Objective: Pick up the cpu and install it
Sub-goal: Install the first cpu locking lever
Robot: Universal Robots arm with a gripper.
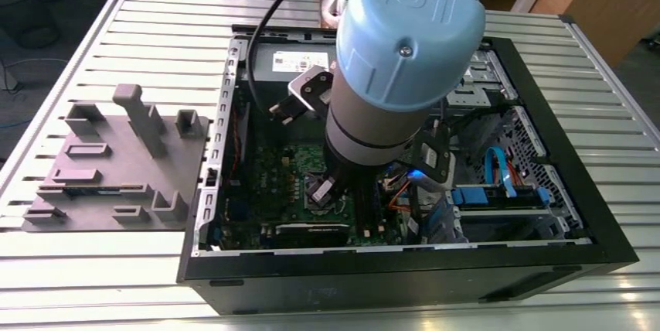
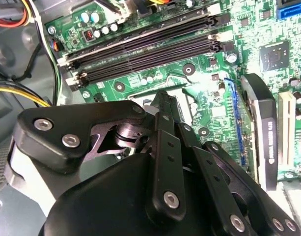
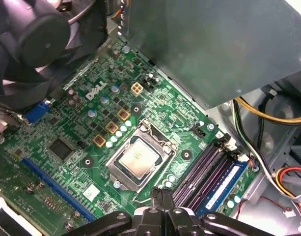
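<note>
Claw point(image 3: 162, 196) — your fingers are clenched together, tips meeting with nothing between them, poised just above the socket's edge. Cpu point(image 3: 137, 158) — silver-grey square lying flat in its socket point(image 3: 115, 160) on the green board point(image 3: 67, 172), apart from your fingertips. Memory slots point(image 3: 209, 174) run just beside the socket. In the exterior view your arm point(image 1: 387, 91) reaches down into the open case point(image 1: 577, 215), which sits on the slatted worktop point(image 1: 93, 269) near a grey fixture point(image 1: 113, 165).

cpu point(image 3: 137, 158) in socket, beside memory slots point(image 3: 204, 174)
</note>
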